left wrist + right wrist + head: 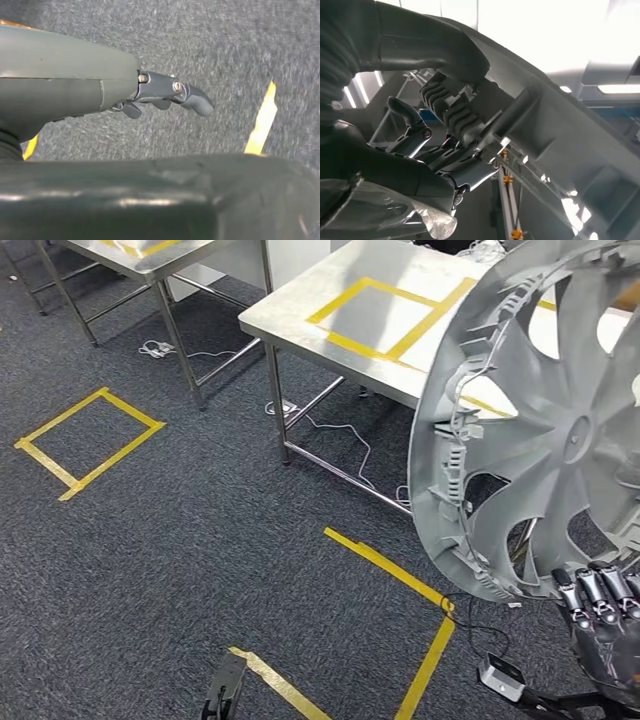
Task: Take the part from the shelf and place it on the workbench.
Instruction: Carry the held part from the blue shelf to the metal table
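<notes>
- The part [543, 430], a grey plastic wheel cover with curved spokes and clips along its rim, is seen nearest the head camera, at about 3 o'clock, held upright with its ribbed inner side facing the camera.
- Its lower rim is gripped by the right hand [604, 625] at about 5 o'clock; the dark fingers [596, 590] are curled over the rim edge.
- In the right wrist view the right hand's fingers are seen wrapped around a ribbed section of the part's rim.
- The part is held in the air, in front of the near edge of the worktop [340, 315], a steel table marked with a yellow tape square [385, 315] at about 12 o'clock.
- The left hand [166, 95] is seen in the left wrist view above grey carpet, its fingers loosely bent and nothing held in them.
- Yellow tape outlines [87, 440] are laid on the carpet at 9 o'clock and 6 o'clock.
- White cables [340, 435] are trailed beneath the worktop.
</notes>
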You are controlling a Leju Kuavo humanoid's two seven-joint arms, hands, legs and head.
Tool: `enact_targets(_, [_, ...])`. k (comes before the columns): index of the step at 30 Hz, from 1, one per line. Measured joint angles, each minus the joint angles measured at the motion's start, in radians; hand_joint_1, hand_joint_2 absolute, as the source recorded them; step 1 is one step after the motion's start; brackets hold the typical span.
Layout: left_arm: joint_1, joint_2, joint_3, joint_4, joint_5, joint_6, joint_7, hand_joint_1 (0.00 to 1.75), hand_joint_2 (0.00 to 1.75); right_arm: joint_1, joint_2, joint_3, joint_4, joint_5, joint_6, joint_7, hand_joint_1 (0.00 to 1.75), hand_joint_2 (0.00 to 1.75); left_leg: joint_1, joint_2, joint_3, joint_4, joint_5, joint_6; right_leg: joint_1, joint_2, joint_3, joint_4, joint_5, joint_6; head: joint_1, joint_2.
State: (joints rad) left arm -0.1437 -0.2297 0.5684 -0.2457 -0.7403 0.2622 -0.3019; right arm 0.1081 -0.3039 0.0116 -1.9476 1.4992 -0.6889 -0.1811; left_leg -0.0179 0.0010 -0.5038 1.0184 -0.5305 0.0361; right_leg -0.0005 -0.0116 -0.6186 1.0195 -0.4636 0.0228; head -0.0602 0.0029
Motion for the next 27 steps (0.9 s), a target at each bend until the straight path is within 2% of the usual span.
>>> enact_targets(2, [0.000,-0.001,0.000,0.000,0.001,0.000,-0.001,0.00,0.00,-0.001,-0.001,0.001,0.000,0.000,0.000,0.000,1.75,1.75,0.001,0.000,-0.012,0.038,0.001,-0.008,-0.005,0.004,0.018,-0.008,0.001,-0.016,-0.001,0.000])
enact_targets(3, [-0.001,-0.001,0.000,0.000,0.001,0.000,-0.001,0.00,0.00,-0.002,-0.001,0.002,0.000,0.000,0.000,0.000,1.75,1.75,0.002,-0.001,-0.036,0.082,-0.004,-0.013,-0.008,0.006,0.029,-0.011,-0.002,-0.021,-0.001,0.000])
enact_targets(4, [-0.002,0.000,0.000,0.000,0.002,0.000,-0.002,0.00,0.00,-0.002,-0.001,0.002,0.000,0.000,0.000,0.000,1.75,1.75,0.006,-0.002,-0.072,0.141,-0.017,-0.018,-0.010,0.006,0.038,-0.014,-0.008,-0.025,-0.002,0.000])
enact_targets(6, [0.000,0.001,0.000,0.000,0.004,0.000,-0.002,0.00,0.00,-0.003,-0.001,0.003,0.000,0.000,0.000,0.000,1.75,1.75,0.015,-0.002,-0.152,0.257,-0.068,-0.030,-0.011,0.009,0.056,-0.015,-0.024,-0.027,-0.002,0.000])
enact_targets(7, [0.002,0.001,0.000,0.000,0.004,0.000,-0.002,0.00,0.00,-0.002,-0.001,0.004,0.000,0.000,0.000,0.000,1.75,1.75,0.019,-0.002,-0.182,0.287,-0.090,-0.035,-0.012,0.010,0.067,-0.015,-0.033,-0.026,-0.002,0.000])
enact_targets(8, [0.004,0.002,0.000,0.000,0.006,0.000,-0.002,0.00,0.00,-0.002,-0.001,0.004,0.000,0.000,0.000,0.000,1.75,1.75,0.022,-0.002,-0.197,0.287,-0.094,-0.039,-0.014,0.013,0.080,-0.015,-0.043,-0.023,-0.002,0.000])
enact_targets(9, [0.005,0.002,0.000,0.000,0.006,0.000,-0.003,0.00,0.00,-0.003,-0.001,0.005,0.001,0.000,0.000,0.000,1.75,1.75,0.026,-0.002,-0.198,0.256,-0.075,-0.041,-0.017,0.015,0.095,-0.015,-0.054,-0.020,-0.002,0.000])
enact_targets(12, [0.005,0.004,0.001,0.001,0.009,0.000,-0.004,0.00,0.00,-0.007,-0.001,0.006,0.002,0.000,0.000,-0.001,1.75,1.75,0.031,-0.001,-0.171,0.081,0.068,-0.045,-0.023,0.019,0.135,-0.012,-0.091,0.001,-0.003,0.000])
enact_targets(13, [0.006,0.005,0.001,0.002,0.009,0.000,-0.004,0.00,0.00,-0.009,-0.001,0.007,0.003,0.000,0.000,-0.001,1.75,1.75,0.030,-0.001,-0.166,0.048,0.096,-0.042,-0.023,0.021,0.138,-0.014,-0.102,0.009,-0.003,0.000])
enact_targets(14, [0.006,0.006,0.002,0.003,0.010,0.000,-0.004,0.00,0.00,-0.012,-0.001,0.008,0.004,0.000,-0.001,-0.001,1.75,1.75,0.028,-0.002,-0.166,0.033,0.102,-0.036,-0.024,0.023,0.144,-0.013,-0.107,0.018,-0.003,0.000])
enact_targets(17, [0.003,0.007,0.002,0.002,0.011,0.000,-0.004,0.00,0.00,-0.018,-0.001,0.012,0.004,0.000,-0.002,-0.001,1.75,1.75,0.027,-0.004,-0.138,0.023,0.090,-0.008,-0.027,0.021,0.162,-0.012,-0.115,0.036,0.001,0.000])
enact_targets(18, [0.001,0.007,0.002,0.002,0.011,0.000,-0.005,0.00,0.00,-0.020,-0.001,0.013,0.005,0.000,-0.002,-0.001,1.75,1.75,0.028,-0.005,-0.125,0.021,0.086,0.000,-0.027,0.019,0.149,0.015,-0.121,0.039,0.004,0.000])
enact_targets(19, [-0.001,0.007,0.002,0.002,0.011,0.000,-0.005,0.00,0.00,-0.021,-0.002,0.014,0.005,0.000,-0.002,-0.001,1.75,1.75,0.028,-0.005,-0.115,0.019,0.081,0.006,-0.027,0.017,0.118,0.066,-0.134,0.040,0.006,0.000])
enact_targets(21, [-0.002,0.007,0.002,0.002,0.011,0.000,-0.005,0.00,0.00,-0.021,-0.002,0.015,0.006,0.000,-0.002,-0.001,1.75,1.75,0.024,-0.006,-0.101,0.020,0.065,0.012,-0.026,0.016,0.023,0.195,-0.177,0.040,0.008,0.000])
enact_targets(22, [-0.001,0.007,0.002,0.002,0.011,0.000,-0.005,0.00,0.00,-0.021,-0.002,0.016,0.007,0.000,-0.002,-0.001,1.75,1.75,0.022,-0.007,-0.092,0.020,0.055,0.014,-0.025,0.016,-0.020,0.238,-0.200,0.040,0.008,0.000])
enact_targets(23, [0.001,0.007,0.003,0.002,0.011,0.000,-0.005,0.00,0.00,-0.020,-0.002,0.016,0.007,0.000,-0.002,-0.001,1.75,1.75,0.019,-0.007,-0.080,0.020,0.044,0.015,-0.024,0.016,-0.049,0.251,-0.211,0.038,0.008,0.000])
enact_targets(24, [0.002,0.007,0.003,0.002,0.011,0.000,-0.005,0.00,0.00,-0.020,-0.002,0.017,0.008,0.000,-0.002,-0.001,1.75,1.75,0.016,-0.008,-0.065,0.020,0.032,0.015,-0.022,0.016,-0.062,0.232,-0.199,0.035,0.008,0.000])
enact_targets(25, [0.002,0.007,0.003,0.002,0.011,0.000,-0.005,0.00,0.00,-0.020,-0.002,0.017,0.008,0.000,-0.002,-0.001,1.75,1.75,0.014,-0.008,-0.047,0.019,0.019,0.015,-0.019,0.016,-0.062,0.187,-0.162,0.029,0.008,0.000])
enact_targets(27, [0.002,0.005,0.003,0.003,0.011,-0.001,-0.005,0.00,0.00,-0.020,-0.002,0.019,0.011,0.000,-0.002,-0.001,1.75,1.75,0.009,-0.010,-0.019,0.019,-0.006,0.013,-0.010,0.013,-0.052,0.076,-0.046,0.013,0.009,0.000])
